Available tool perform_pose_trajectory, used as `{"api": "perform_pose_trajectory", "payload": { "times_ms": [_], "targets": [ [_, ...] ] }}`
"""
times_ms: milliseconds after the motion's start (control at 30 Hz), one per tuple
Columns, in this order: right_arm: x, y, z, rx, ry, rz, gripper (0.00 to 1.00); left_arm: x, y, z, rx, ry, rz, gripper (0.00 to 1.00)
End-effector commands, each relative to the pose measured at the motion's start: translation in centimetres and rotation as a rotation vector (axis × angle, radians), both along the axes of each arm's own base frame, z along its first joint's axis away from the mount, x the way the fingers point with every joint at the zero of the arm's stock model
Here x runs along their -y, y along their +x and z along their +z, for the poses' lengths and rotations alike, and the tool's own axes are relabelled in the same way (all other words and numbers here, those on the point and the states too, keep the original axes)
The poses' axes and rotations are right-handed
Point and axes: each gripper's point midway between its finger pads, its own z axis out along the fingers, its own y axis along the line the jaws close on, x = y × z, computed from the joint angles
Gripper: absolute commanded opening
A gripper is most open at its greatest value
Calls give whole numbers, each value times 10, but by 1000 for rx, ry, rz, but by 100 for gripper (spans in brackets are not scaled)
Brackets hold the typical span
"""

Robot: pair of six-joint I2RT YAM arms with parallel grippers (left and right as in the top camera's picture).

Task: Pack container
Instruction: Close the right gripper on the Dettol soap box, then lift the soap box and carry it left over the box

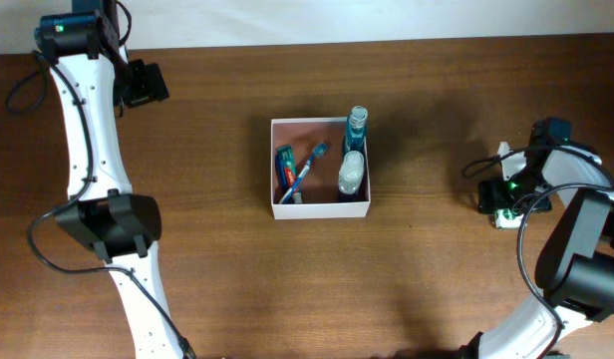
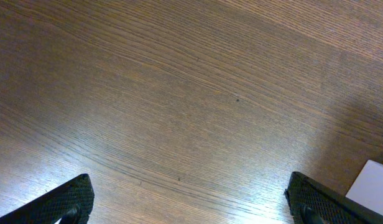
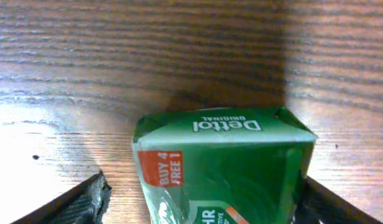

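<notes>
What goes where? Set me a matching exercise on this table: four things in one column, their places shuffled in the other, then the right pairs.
Things
1. Dettol soap pack
2. blue toothbrush
3. clear bottle
4. left gripper

Places
A. in the left half of the container
B. over bare table, jaws open
C. on the wood, between the fingers of the right gripper
D. in the container's right front corner

Pairs: 1-C, 2-A, 3-D, 4-B
</notes>
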Motion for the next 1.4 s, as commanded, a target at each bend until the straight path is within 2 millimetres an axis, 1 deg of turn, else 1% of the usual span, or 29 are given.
{"api": "perform_pose_trajectory", "payload": {
  "times_ms": [0, 33, 100, 167, 233, 333, 500, 600, 667, 700, 767, 800, 900, 967, 1033, 1133, 1167, 1200, 1267, 1300, 1333, 1367],
  "targets": [
    [4, -5, -6, -45, -18, -6, 77, -3, -2, 22, 52, 17, -7, 99],
    [4, -3, -5, -42, -19, -6, 74, -3, -2, 22, 52, 17, -7, 99],
    [5, -1, -2, -39, -21, -6, 63, -3, -2, 22, 53, 17, -7, 99],
    [6, 1, 0, -35, -23, -6, 54, -3, -2, 22, 53, 17, -7, 99],
    [6, 1, 0, -33, -23, -6, 50, -3, -2, 22, 53, 17, -7, 100],
    [6, 1, 0, -34, -22, -7, 40, -3, -2, 22, 52, 17, -7, 99],
    [7, 2, 2, -32, -23, -15, 40, -3, -2, 22, 52, 17, -7, 99],
    [8, 9, 12, -20, -22, -31, 40, -3, -2, 22, 52, 17, -7, 100],
    [6, 17, 23, -3, -4, -30, 41, -3, -2, 22, 52, 17, -7, 100],
    [5, 23, 32, 12, 15, -29, 41, -3, -2, 22, 53, 17, -7, 100],
    [-1, 36, 52, 49, 64, -26, 41, -3, -2, 22, 52, 17, -7, 99],
    [-5, 44, 66, 76, 97, -24, 42, -3, -2, 22, 52, 17, -7, 99],
    [-22, 65, 109, 150, 179, 1, 41, -3, -2, 22, 52, 17, -7, 99],
    [-39, 79, 143, 203, 222, 36, 41, -3, -2, 22, 53, 17, -7, 100],
    [-54, 88, 170, 241, 235, 68, 41, -3, -2, 22, 52, 17, -7, 99],
    [-86, 102, 210, 301, 236, 105, 42, -3, -2, 22, 52, 17, -7, 99],
    [-98, 105, 220, 319, 237, 125, 41, -3, -2, 22, 52, 17, -7, 99],
    [-117, 110, 234, 347, 238, 164, 41, -3, -2, 22, 52, 17, -7, 99],
    [-142, 115, 250, 384, 242, 206, 41, -3, -2, 22, 52, 17, -7, 99],
    [-172, 120, 266, 423, 256, 239, 41, -3, -2, 22, 52, 17, -7, 100],
    [-192, 123, 273, 445, 271, 255, 41, -3, -2, 22, 52, 17, -7, 100],
    [-204, 124, 276, 455, 280, 266, 41, -3, -2, 22, 53, 17, -7, 99]
  ]
}}
